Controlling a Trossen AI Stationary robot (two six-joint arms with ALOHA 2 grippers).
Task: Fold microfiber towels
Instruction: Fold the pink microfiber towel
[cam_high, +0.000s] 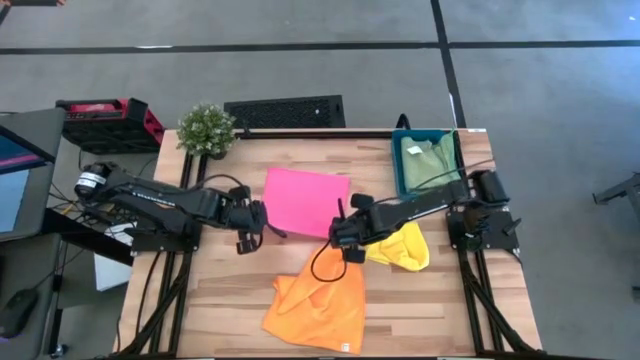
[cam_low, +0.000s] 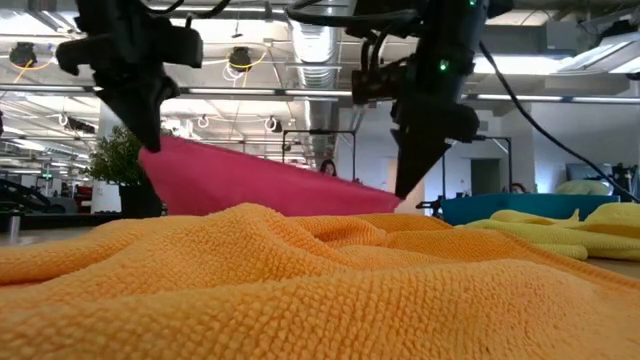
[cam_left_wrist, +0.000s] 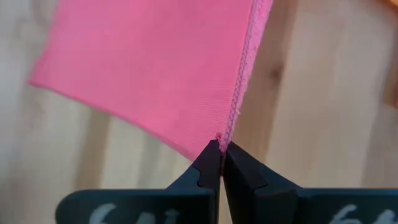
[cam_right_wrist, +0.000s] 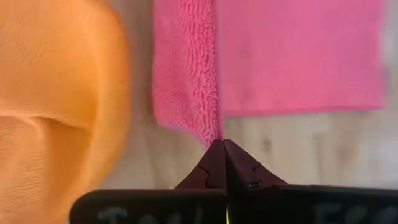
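Pinching the hot pink towel (cam_high: 306, 201) mid-table, left gripper (cam_left_wrist: 220, 149) and right gripper (cam_right_wrist: 222, 144) each clamped tight on a near corner, lifting for a fold. Sage green towel (cam_high: 427, 160) already binned far right. Orange towel (cam_high: 318, 303) and yellow towel (cam_high: 402, 247) crumpled, waiting near.

Bare wooden worktop (cam_high: 190, 300) is lying open along the left edge and near the front-left corner. A crumpled orange microfibre towel (cam_high: 318, 300) is blocking the front middle, a bunched yellow towel (cam_high: 402, 246) is crowding the right side, and a teal plastic bin (cam_high: 427, 160) and a small potted green plant (cam_high: 206, 129) are occupying the back corners.
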